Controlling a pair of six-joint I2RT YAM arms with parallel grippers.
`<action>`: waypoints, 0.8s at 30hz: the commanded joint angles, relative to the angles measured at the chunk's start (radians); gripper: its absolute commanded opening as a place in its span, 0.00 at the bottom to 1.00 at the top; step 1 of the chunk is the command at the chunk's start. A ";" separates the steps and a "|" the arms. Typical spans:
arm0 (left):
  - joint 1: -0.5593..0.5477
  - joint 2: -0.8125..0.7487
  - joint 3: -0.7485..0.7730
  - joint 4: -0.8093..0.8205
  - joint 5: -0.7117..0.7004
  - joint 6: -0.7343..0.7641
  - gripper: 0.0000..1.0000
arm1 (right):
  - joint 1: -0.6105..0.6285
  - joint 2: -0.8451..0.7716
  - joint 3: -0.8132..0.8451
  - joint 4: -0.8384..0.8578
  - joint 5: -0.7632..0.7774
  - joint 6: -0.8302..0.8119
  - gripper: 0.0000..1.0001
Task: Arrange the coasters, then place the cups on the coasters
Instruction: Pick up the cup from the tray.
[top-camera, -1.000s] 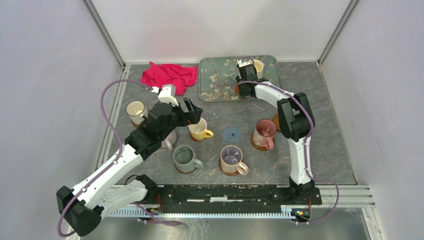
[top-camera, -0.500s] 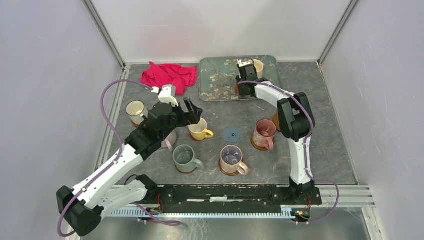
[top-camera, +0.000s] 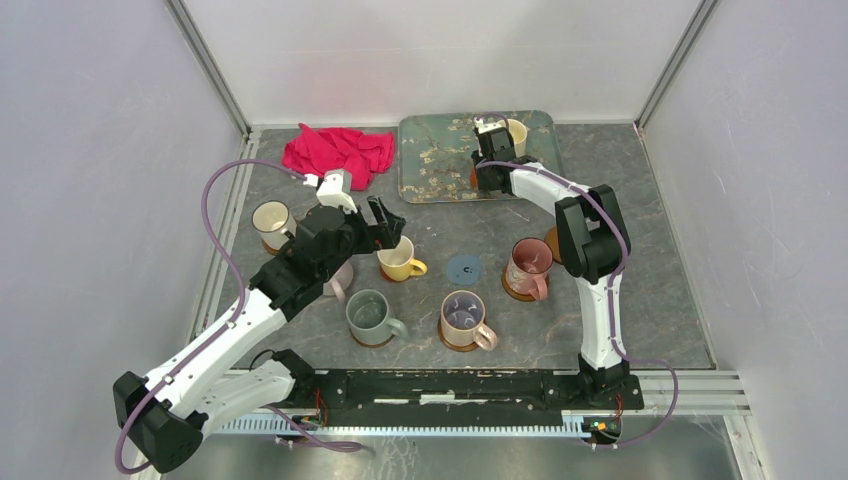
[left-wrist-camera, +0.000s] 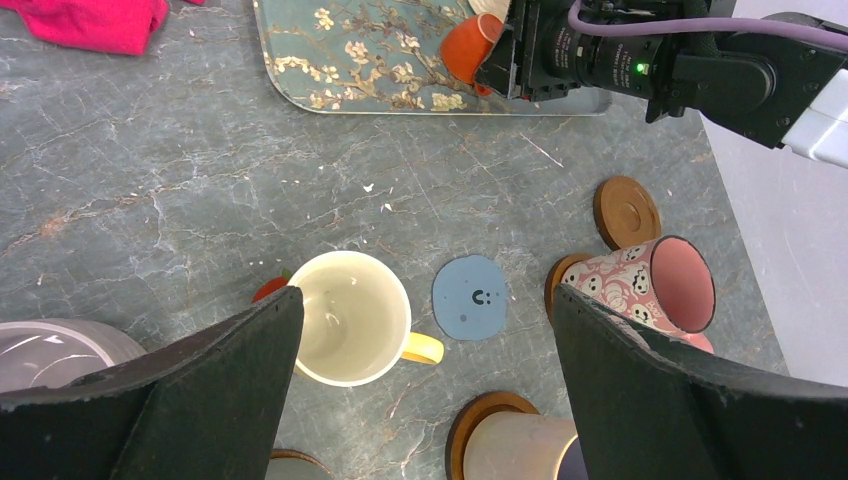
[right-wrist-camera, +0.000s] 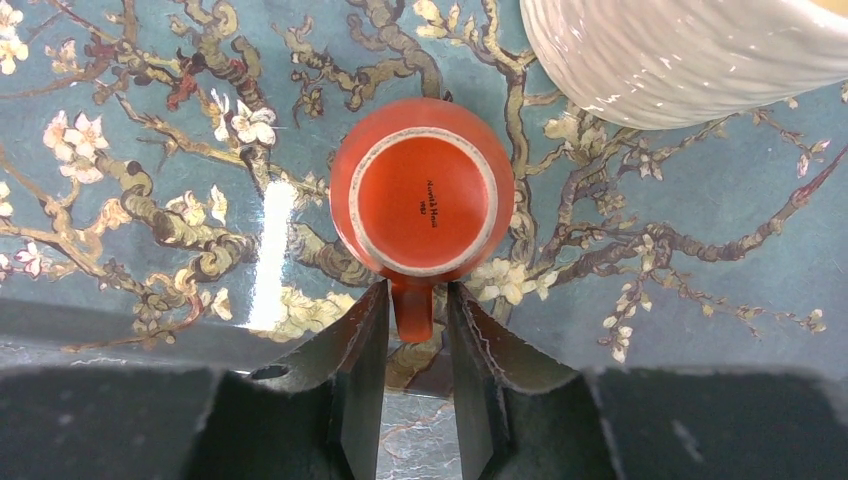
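Note:
A tiny orange cup (right-wrist-camera: 422, 200) lies tipped on the teal tray (right-wrist-camera: 120, 220), its base towards my right wrist camera. My right gripper (right-wrist-camera: 415, 292) is part open around its handle. A white ribbed cup (right-wrist-camera: 680, 50) stands just beyond on the tray. My left gripper (left-wrist-camera: 428, 300) hangs wide open and holds nothing, above the yellow cup (left-wrist-camera: 348, 318) on a red coaster (left-wrist-camera: 270, 290) and the bare blue coaster (left-wrist-camera: 470, 297). The pink floral cup (left-wrist-camera: 660, 290), the mauve cup (top-camera: 462, 315), the grey-green cup (top-camera: 368, 312) and a cream cup (top-camera: 271, 220) each sit on a brown coaster.
A bare brown coaster (left-wrist-camera: 627, 211) lies behind the pink cup. A red cloth (top-camera: 338, 152) is bunched left of the tray (top-camera: 430, 150). Another cup (top-camera: 338, 280) is mostly hidden under my left arm. Enclosure walls ring the table.

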 joint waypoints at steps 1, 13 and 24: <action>0.005 -0.016 -0.003 0.017 -0.005 -0.045 1.00 | 0.003 -0.056 0.036 0.033 0.010 0.002 0.33; 0.005 -0.011 -0.003 0.018 -0.004 -0.046 1.00 | 0.003 -0.071 0.030 0.040 0.010 0.006 0.38; 0.005 -0.017 -0.005 0.017 -0.005 -0.046 1.00 | 0.003 -0.065 0.033 0.035 0.010 0.007 0.33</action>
